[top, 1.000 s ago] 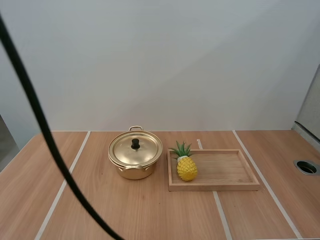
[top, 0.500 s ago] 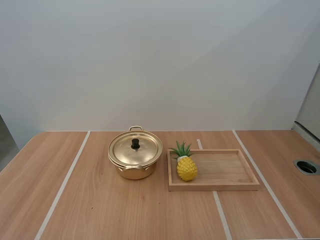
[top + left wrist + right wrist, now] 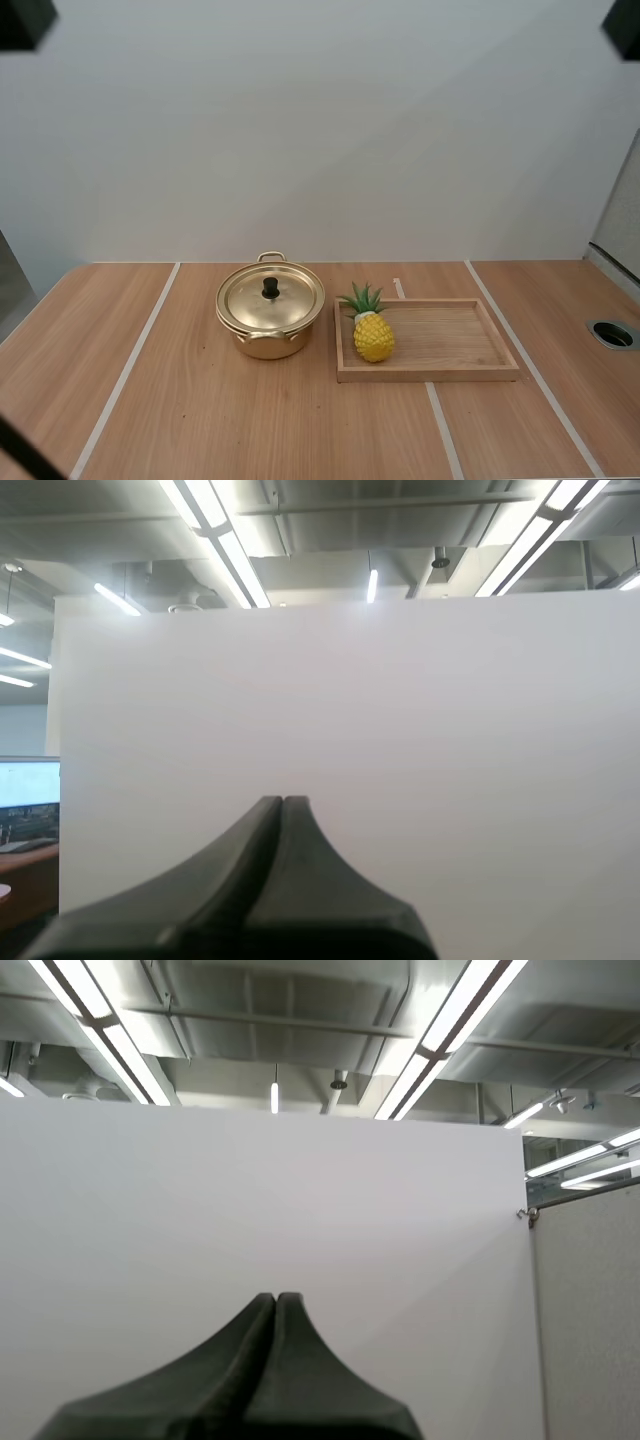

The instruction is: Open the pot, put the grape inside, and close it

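While the left hand (image 3: 283, 802) and right hand (image 3: 276, 1298) are closed and empty, the pot (image 3: 268, 343), lid (image 3: 290, 300) on, sits toward the desk's (image 3: 200, 420) back edge, likely nearer the left arm; a pineapple (image 3: 374, 337) lies in the tray (image 3: 430, 375).

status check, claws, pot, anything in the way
Left claw shut, right claw shut, both empty. Pot lid on. Fruit is a pineapple, lying in wooden tray beside pot. Nothing blocks the lid.
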Robot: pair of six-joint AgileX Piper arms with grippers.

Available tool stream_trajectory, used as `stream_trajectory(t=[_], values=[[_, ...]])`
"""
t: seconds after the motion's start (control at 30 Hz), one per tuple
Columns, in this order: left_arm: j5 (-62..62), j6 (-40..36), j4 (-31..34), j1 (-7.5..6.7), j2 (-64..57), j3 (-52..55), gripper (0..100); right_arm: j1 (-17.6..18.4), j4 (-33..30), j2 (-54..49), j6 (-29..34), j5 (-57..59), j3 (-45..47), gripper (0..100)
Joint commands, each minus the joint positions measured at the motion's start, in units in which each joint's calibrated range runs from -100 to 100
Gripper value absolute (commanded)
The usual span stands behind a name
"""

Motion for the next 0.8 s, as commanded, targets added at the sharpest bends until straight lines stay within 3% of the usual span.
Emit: stream_trajectory(t=[0.0,0.17,0.37,0.77], values=[[-11.61,-1.19,-0.32,0.05,-1.00,7.79,0,-0.22,-0.76,-0.19,0.45,-6.04,5.62,0],[-28.11,-1.19,-0.32,0.05,-1.14,25.24,0,-0.22,-4.56,-0.19,0.45,-16.89,19.29,0],[-36.15,-5.90,-0.53,0.05,-5.56,42.56,0,-0.22,-4.84,-0.19,0.54,-18.44,33.28,0],[-36.09,-6.52,0.41,0.16,-6.16,59.12,0,1.98,-4.73,-0.19,1.02,-14.80,52.24,0]])
